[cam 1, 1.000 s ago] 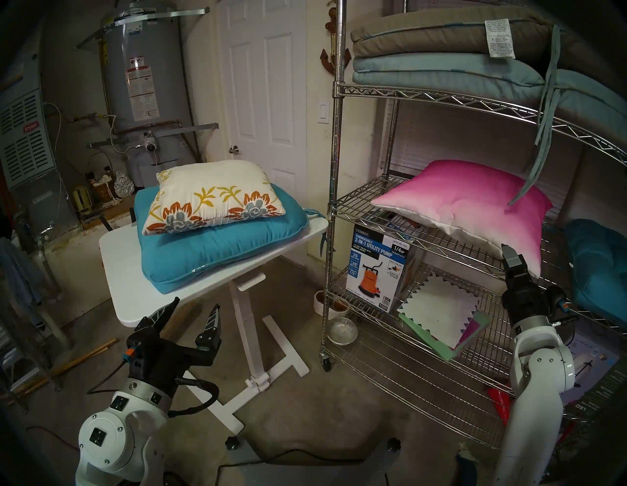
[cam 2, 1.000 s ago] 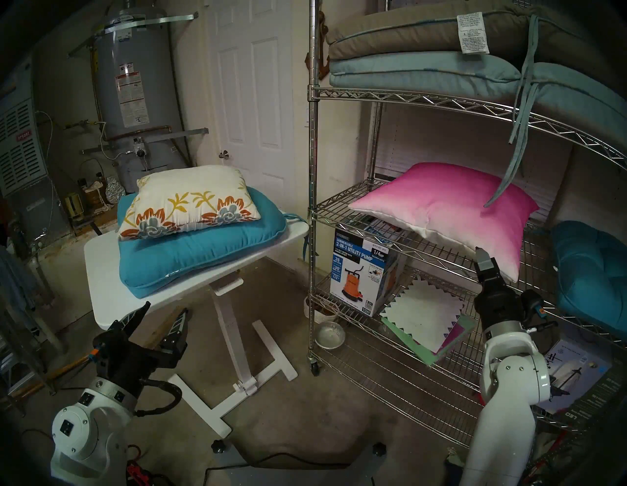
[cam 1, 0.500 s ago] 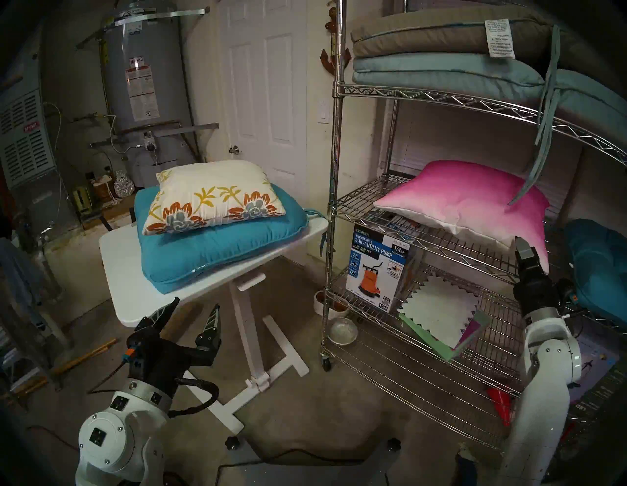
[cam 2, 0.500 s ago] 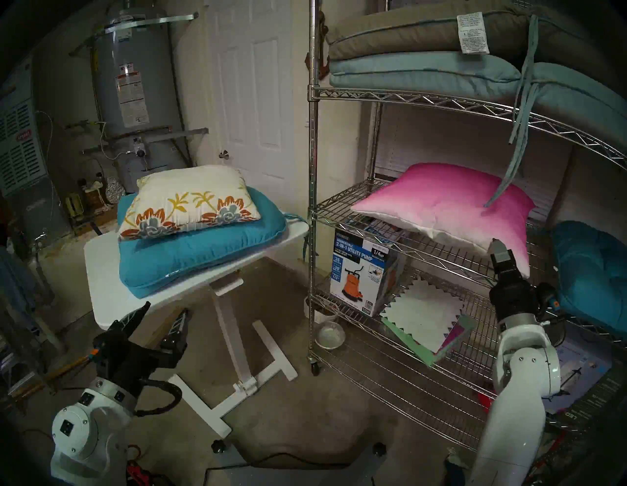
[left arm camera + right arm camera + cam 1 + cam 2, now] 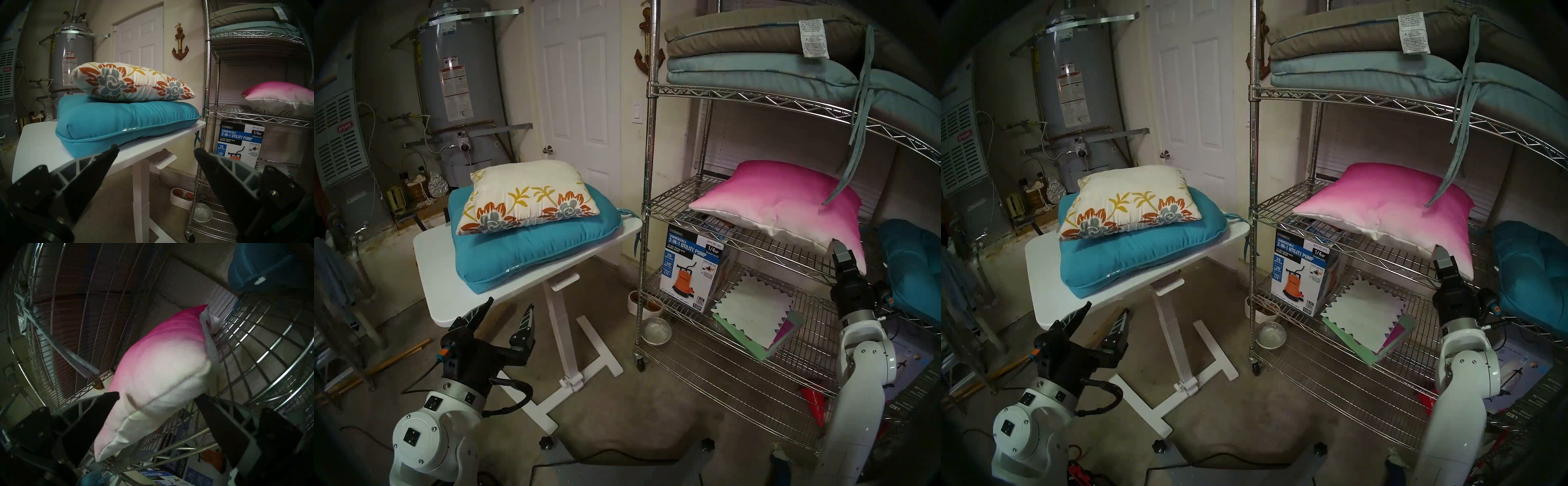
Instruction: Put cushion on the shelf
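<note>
1. Clearly, the square cream-white cushion printed with orange-and-grey flowers and mustard-yellow sprigs (image 5: 526,200) (image 5: 132,82) lay flat on top of a plain teal cushion (image 5: 534,249), which in turn rested on a white tilted rolling table (image 5: 439,271).
2. Just right of that table stood the tall chrome wire shelf with grid tiers and caster wheels (image 5: 648,142) (image 5: 206,67).
3. On its middle tier lay a pink-to-white pillow (image 5: 789,207) (image 5: 161,370), with one white corner hanging over the front edge of the tier.
4. Up on the top tier sat a grey-brown flat seat pad (image 5: 755,34) stacked on a pale blue seat pad (image 5: 755,69).
5. One tier below the pink pillow stood a blue-and-white utility pump box (image 5: 692,268), beside a white sheet with zigzag edges (image 5: 755,307).
6. Low in front of the table's near edge, the left gripper (image 5: 509,305) (image 5: 156,151) pointed toward the stacked cushions, its two black fingers spread wide and holding nothing.
7. Over at the shelf, the right gripper (image 5: 156,395) sat at the pink pillow's overhanging corner, which lay between its fingers; they were spread apart on either side of it, and whether they touched the fabric could not be told.
8. From the head views, only one finger (image 5: 841,254) of that gripper showed, crossing the pillow's white corner.
</note>
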Controlling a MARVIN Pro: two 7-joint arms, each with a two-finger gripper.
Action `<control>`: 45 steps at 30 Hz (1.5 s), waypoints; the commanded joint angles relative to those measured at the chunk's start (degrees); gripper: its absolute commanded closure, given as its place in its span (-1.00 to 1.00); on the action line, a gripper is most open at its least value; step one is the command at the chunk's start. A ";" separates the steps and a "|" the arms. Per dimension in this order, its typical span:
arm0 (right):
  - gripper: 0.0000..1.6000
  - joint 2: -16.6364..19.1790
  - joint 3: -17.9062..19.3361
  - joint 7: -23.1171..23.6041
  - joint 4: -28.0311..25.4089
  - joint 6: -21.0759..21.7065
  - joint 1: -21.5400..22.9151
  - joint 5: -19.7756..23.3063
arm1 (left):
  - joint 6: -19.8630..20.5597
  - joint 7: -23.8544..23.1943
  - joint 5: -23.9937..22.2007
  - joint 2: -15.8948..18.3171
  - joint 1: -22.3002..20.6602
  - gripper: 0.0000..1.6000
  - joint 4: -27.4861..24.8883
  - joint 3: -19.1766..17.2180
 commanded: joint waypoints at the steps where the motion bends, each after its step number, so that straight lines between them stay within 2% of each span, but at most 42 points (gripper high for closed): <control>1: -1.00 1.66 0.20 1.98 2.36 -2.12 2.67 -0.68 | -0.15 -0.10 0.13 0.12 0.00 -1.00 -1.12 0.06; 9: -1.00 2.01 0.95 2.98 2.83 -2.71 3.90 -0.74 | -0.15 -0.11 0.13 0.12 -0.01 -1.00 -1.11 0.06; 19: -1.00 0.76 2.89 3.70 -1.13 -1.76 2.08 0.87 | -0.16 -0.10 0.13 0.12 -0.01 -1.00 -1.11 0.06; 24: -1.00 0.67 3.30 4.28 -1.21 -2.35 1.14 0.12 | -0.15 -0.10 0.13 0.12 0.00 -1.00 -1.13 0.06; 26: -1.00 0.73 2.63 3.31 -1.33 -3.74 1.08 -2.38 | -0.15 -0.10 0.13 0.12 0.00 -1.00 -1.13 0.06; 45: -1.00 0.23 2.70 3.49 -1.35 -3.88 1.34 -3.42 | -0.15 -0.10 0.13 0.12 0.00 -1.00 -1.13 0.06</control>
